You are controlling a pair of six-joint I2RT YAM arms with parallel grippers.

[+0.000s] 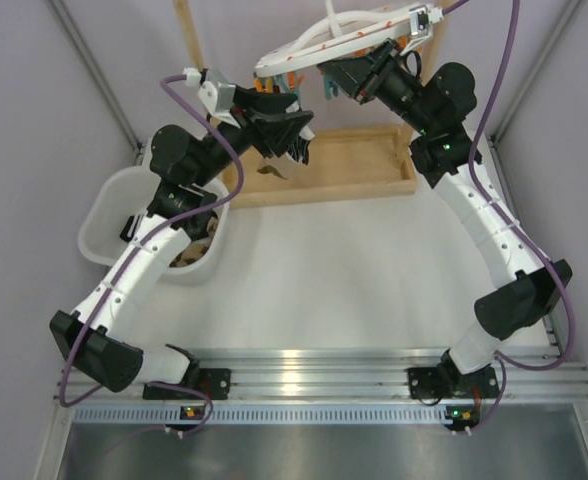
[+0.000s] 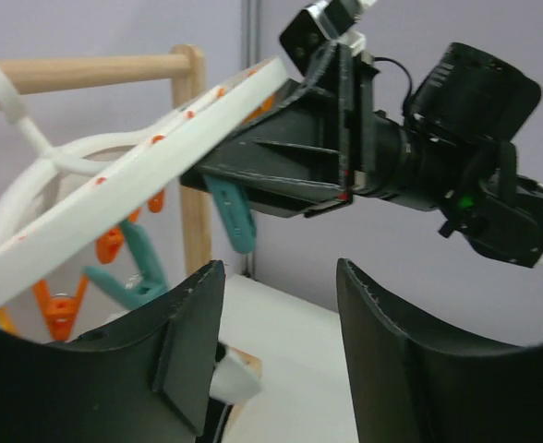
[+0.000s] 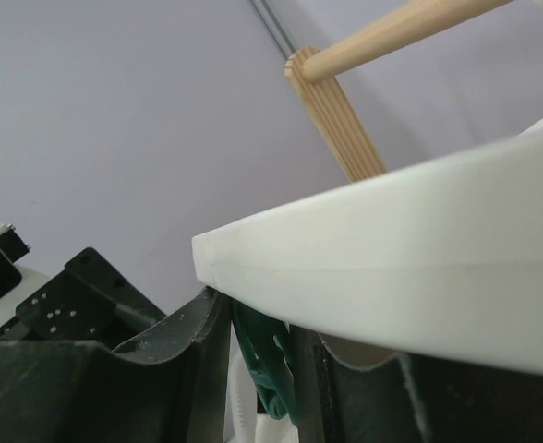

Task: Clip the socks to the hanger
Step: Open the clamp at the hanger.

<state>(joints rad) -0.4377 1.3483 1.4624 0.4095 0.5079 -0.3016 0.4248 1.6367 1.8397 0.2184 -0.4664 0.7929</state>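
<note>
The white hanger [image 1: 314, 45] hangs tilted from the wooden stand, with orange and teal pegs under it. My right gripper [image 1: 346, 78] reaches in beneath the hanger's [image 3: 419, 268] rim and is shut on a teal peg [image 3: 273, 374]. In the left wrist view that same teal peg [image 2: 233, 214] dangles from the black right gripper [image 2: 281, 166]. My left gripper [image 1: 282, 128] stands just left of it under the hanger's near end, and its jaws [image 2: 281, 272] are open with nothing between them. A bit of sock [image 2: 227, 378], white band beside dark fabric, shows below the left finger; what holds it is hidden.
The wooden stand has a flat base [image 1: 364, 165] at the back and an upright post [image 2: 193, 185]. A white tub [image 1: 102, 215] with more socks [image 1: 196, 252] sits at the left beside my left arm. Loose orange pegs [image 2: 61, 309] and teal pegs [image 2: 142, 268] hang from the hanger's near side.
</note>
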